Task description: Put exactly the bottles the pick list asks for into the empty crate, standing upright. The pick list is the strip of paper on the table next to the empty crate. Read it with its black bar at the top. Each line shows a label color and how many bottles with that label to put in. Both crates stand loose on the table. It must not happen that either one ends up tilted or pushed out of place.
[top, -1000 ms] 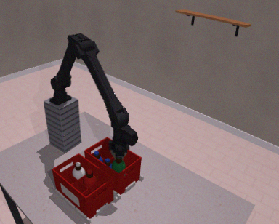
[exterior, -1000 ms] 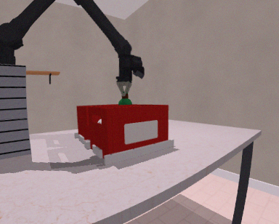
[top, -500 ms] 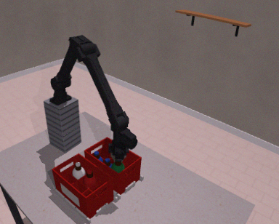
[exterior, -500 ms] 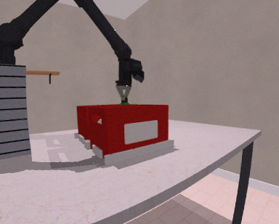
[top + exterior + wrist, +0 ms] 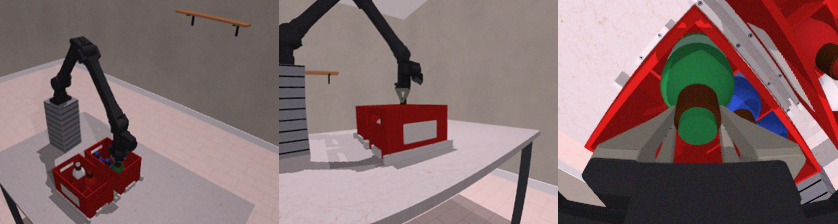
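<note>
We see our jaws [image 5: 118, 159] [image 5: 403, 102] clamped on one green bottle [image 5: 118, 168] [image 5: 697, 72] at its neck, inside the far crate [image 5: 129, 175] [image 5: 623, 107]. Beside it, that crate has two blue bottles [image 5: 107, 163] [image 5: 744, 97]. The near crate [image 5: 84, 200] [image 5: 420, 110] has two bottles, one white [image 5: 78, 172], one red [image 5: 90, 180].

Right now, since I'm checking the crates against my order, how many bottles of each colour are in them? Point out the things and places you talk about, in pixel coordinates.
Blue bottles [image 5: 96, 156] [image 5: 744, 97]: 2
Green bottle [image 5: 118, 169] [image 5: 698, 70]: 1
White bottle [image 5: 78, 172]: 1
Red bottle [image 5: 90, 182] [image 5: 815, 37]: 1
Total: 5
</note>
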Controlling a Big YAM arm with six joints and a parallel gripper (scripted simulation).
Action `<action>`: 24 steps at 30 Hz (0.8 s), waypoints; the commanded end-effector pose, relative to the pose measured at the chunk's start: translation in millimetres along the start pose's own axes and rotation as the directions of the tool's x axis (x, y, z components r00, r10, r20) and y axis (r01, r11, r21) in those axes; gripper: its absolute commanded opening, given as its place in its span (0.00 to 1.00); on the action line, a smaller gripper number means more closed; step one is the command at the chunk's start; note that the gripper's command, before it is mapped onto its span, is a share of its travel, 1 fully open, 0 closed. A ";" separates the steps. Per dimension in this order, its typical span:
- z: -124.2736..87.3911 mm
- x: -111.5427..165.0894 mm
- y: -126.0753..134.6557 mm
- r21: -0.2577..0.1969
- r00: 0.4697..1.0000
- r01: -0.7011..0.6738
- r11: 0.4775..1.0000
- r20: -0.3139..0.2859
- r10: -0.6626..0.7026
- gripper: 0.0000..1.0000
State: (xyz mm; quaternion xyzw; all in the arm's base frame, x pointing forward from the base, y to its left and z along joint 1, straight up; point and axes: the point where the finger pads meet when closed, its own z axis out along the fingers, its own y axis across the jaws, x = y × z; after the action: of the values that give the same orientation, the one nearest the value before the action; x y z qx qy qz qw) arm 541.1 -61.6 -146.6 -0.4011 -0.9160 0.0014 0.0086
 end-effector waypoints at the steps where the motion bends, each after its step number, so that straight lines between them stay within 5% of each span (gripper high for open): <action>1: -37.8 -30.3 31.8 -0.073 0.996 -0.005 0.997 0.085 0.011 0.00; 5: -13.9 -25.0 26.4 -0.050 0.998 -0.008 0.999 0.059 0.011 0.00; 11: -27.1 -32.5 32.9 -0.072 0.996 -0.006 0.997 0.084 0.012 0.00; 14: -4.6 -26.9 27.3 -0.049 0.998 -0.009 0.999 0.058 0.011 0.00; 16: -19.1 -32.8 32.4 -0.069 0.997 -0.007 0.998 0.080 0.013 0.00; 24: -20.3 -31.5 32.0 -0.060 0.997 -0.007 0.998 0.070 0.011 0.00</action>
State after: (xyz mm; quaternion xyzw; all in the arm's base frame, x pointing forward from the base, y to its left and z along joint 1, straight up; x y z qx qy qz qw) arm 545.0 -61.9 -163.4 -0.4010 -0.9161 0.0013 0.0080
